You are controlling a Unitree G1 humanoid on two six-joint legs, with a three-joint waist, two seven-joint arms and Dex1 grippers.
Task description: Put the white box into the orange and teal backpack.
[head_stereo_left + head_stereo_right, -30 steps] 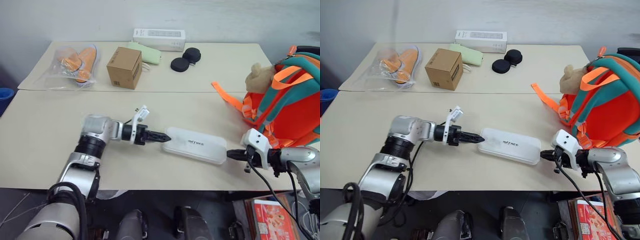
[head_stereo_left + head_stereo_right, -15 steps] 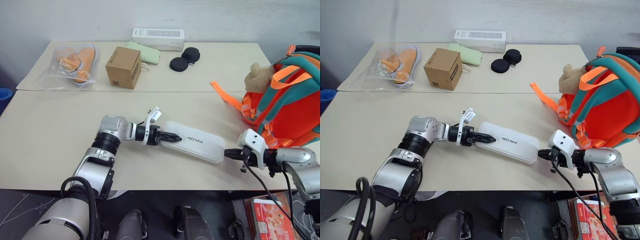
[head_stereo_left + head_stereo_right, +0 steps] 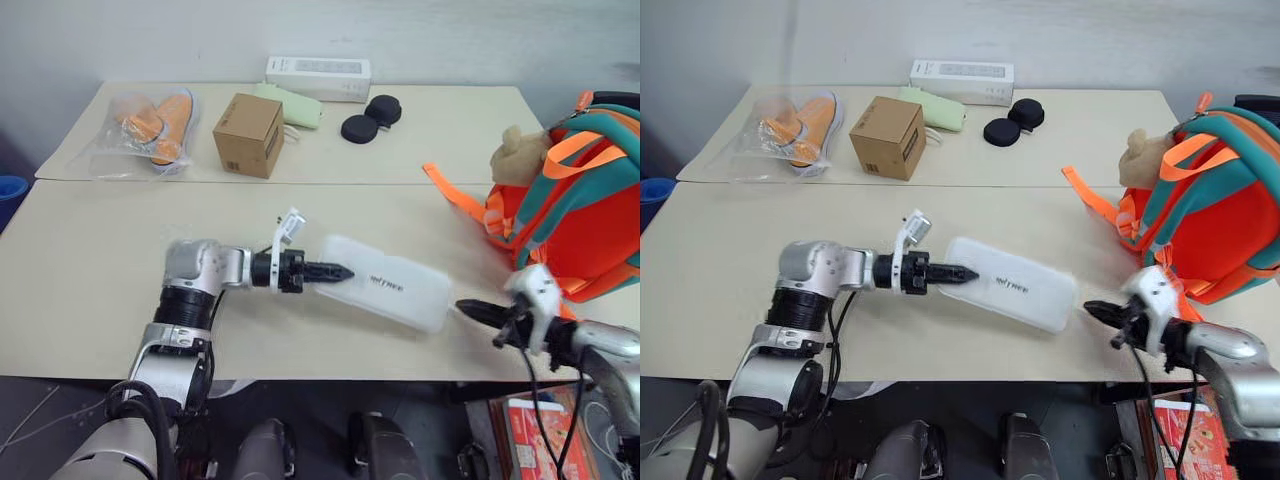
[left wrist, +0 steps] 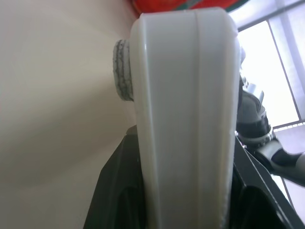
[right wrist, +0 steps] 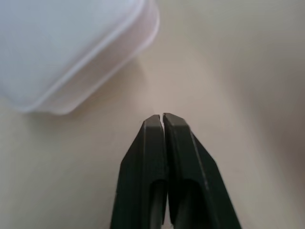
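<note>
Left wrist view showed the left gripper (image 4: 186,191) clamped on one end of the white box (image 3: 385,283). Beyond its free end, the right gripper (image 5: 163,119) sat nearly closed, holding nothing. Gripped at one end only, the box could pivot or slip before reaching the backpack (image 3: 575,200).

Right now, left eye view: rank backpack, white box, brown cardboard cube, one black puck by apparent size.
1. orange and teal backpack, though cut off by the frame edge
2. white box, nearer the camera, which may inflate it
3. brown cardboard cube
4. black puck
</note>
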